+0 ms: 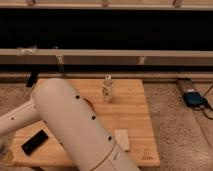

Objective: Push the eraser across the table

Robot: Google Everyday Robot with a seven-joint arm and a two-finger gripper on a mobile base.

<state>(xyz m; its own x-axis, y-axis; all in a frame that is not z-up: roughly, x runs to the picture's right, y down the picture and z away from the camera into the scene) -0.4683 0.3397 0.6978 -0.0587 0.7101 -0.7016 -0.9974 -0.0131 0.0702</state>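
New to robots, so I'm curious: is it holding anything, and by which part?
Cannot be told: the gripper is only partly in view at the left edge. The eraser lies free on the table.

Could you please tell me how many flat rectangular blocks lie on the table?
2: the black eraser front left, a pale block front right beside the arm, which may hide more. The gripper is partly in view.
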